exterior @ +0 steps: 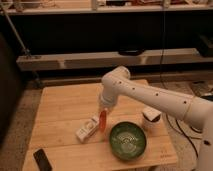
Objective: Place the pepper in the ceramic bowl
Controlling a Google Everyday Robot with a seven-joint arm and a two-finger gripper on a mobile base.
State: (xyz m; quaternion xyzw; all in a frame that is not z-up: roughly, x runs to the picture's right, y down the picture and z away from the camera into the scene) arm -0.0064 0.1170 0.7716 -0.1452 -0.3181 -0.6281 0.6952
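The pepper [103,121], slim and orange-red, hangs upright from my gripper [104,111], which is shut on its top end. It hovers above the wooden table [60,107], just left of the green ceramic bowl [128,141] and right beside the white tube-like bottle [87,128]. The bowl sits near the table's front right with a lighter mottled inside. My white arm [150,95] reaches in from the right.
A small white cup [150,120] stands at the right, behind the bowl. A dark flat device [42,159] lies at the table's front left corner. Dark shelving [100,60] runs along the back.
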